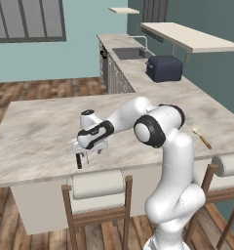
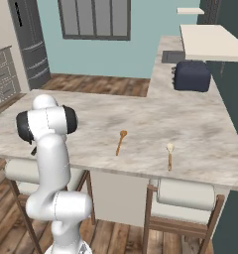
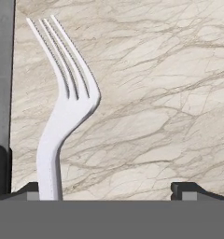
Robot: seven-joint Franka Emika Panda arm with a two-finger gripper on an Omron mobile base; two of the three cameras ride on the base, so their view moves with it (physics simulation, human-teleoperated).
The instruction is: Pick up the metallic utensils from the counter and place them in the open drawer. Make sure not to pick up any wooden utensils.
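A pale silvery fork (image 3: 62, 116), one of the metallic utensils, lies on the marbled counter (image 3: 156, 93), tines pointing away from the hand. My gripper (image 3: 110, 191) hangs open just above it, and the fork's handle runs in close beside the left fingertip (image 3: 32, 189). From the left base view the gripper (image 1: 82, 157) points down near the front edge of the counter (image 1: 41, 127). An orange-brown wooden spoon (image 2: 121, 142) rests further right on the counter (image 2: 190, 124). The open drawer is out of view.
A utensil with a pale head and tan handle (image 2: 169, 155) (image 1: 202, 137) lies near the counter's front right. A dark blue toaster (image 1: 164, 67) (image 2: 192, 75) stands at the back. Stools (image 1: 98, 184) (image 2: 185, 194) line the front edge. A knife with a black handle lies just left of the fork.
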